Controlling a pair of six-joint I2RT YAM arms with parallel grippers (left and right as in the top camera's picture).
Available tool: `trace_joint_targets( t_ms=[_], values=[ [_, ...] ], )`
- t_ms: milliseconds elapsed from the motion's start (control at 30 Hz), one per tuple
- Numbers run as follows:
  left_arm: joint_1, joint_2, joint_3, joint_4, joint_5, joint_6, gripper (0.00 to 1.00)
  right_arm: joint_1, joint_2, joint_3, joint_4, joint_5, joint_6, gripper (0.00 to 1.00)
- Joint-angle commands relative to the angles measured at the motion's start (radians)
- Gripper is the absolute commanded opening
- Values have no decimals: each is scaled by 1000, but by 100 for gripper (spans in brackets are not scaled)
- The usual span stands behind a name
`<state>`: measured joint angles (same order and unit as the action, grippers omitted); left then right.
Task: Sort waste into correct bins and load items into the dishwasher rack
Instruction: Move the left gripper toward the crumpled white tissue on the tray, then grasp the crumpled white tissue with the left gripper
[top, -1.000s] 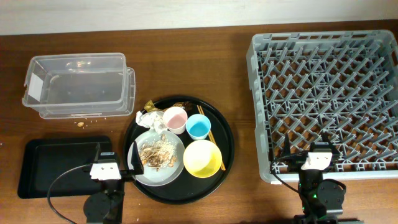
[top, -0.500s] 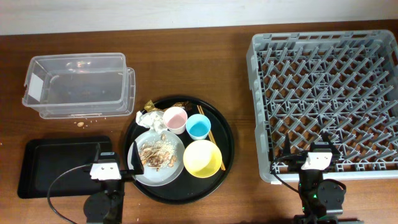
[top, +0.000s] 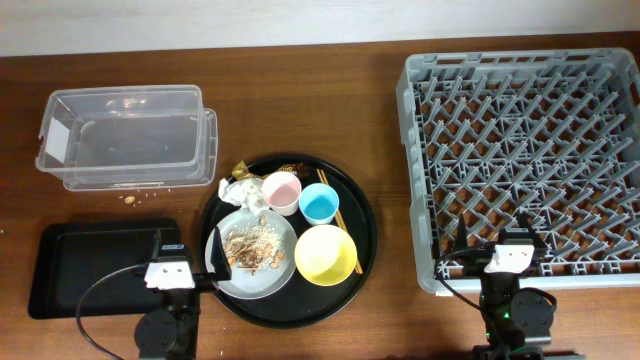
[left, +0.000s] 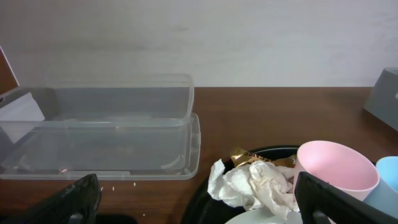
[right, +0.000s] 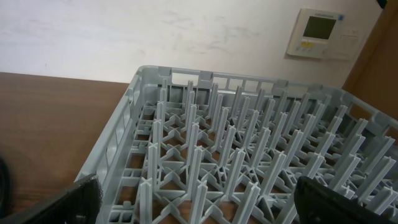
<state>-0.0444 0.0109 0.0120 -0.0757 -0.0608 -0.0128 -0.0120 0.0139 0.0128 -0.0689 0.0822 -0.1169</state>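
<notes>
Ahead of the left gripper a strip of bare table runs up to the clear tub. Just to its right the round black tray is crowded — crumpled paper and the pink cup stand nearest. The right gripper faces the far wall and upright pegs of the dishwasher rack — to its left, open table.

**No Readable Text in View**

I am finding no words, brands or numbers that I can read. I am seeing a wall panel, its markings too small to make out, and a white label on the clear tub that is looking blank.
</notes>
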Motion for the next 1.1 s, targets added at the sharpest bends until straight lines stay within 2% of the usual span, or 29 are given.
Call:
trace_joint_targets(
  t_ms=[0,33,67,167,200,233,267,300,367,400,433,567,667,733,800,833,900,967,1033,1067],
  values=[
    [4,-4,-3,3,-6,-3,99,5,-8,-7,-3,23,-6,99],
    [3,-4,-3,41,34,-3,99,5,-8,-7,-3,23,-6,99],
    [3,-4,-3,77,145,-3,99,5,-8,-7,-3,23,-6,99],
    [3,-4,-3,122,753,-3,99,5,-8,-7,-3,23,-6,99],
    [3,-4,-3,183,1015,-2,99,5,-8,-7,-3,23,-6,99],
    [3,-4,-3,224,1120,-2,99,5,-8,-7,-3,23,-6,99],
    [3,-4,-3,332,1271,-3,99,5,-8,-7,-3,23,-6,99],
    [3,-4,-3,385,1304,-3,99,5,-8,-7,-3,23,-6,99],
    [3,-4,-3,468,1301,-18,99,5,-8,-7,-3,23,-6,99],
    [3,-4,-3,486,1246,-73,99,5,-8,-7,-3,23,-6,99],
    [3,-4,-2,487,1101,-172,99,5,-8,-7,-3,23,-6,99],
    [3,-2,43,473,961,-211,99,5,-8,-7,-3,23,-6,99],
    [3,47,177,204,876,-201,99,5,-8,-7,-3,23,-6,99],
    [3,145,322,-13,851,-72,99,5,-8,-7,-3,23,-6,99],
    [3,312,521,-237,776,41,99,5,-8,-7,-3,23,-6,99],
    [3,436,666,-411,711,88,99,5,-8,-7,-3,23,-6,99],
    [3,610,852,-631,638,97,99,5,-8,-7,-3,23,-6,99],
    [3,780,990,-730,663,87,99,5,-8,-7,-3,23,-6,99],
    [3,908,1017,-759,834,43,99,5,-8,-7,-3,23,-6,99],
    [3,948,1017,-755,855,44,99,5,-8,-7,-3,23,-6,99]
  ],
)
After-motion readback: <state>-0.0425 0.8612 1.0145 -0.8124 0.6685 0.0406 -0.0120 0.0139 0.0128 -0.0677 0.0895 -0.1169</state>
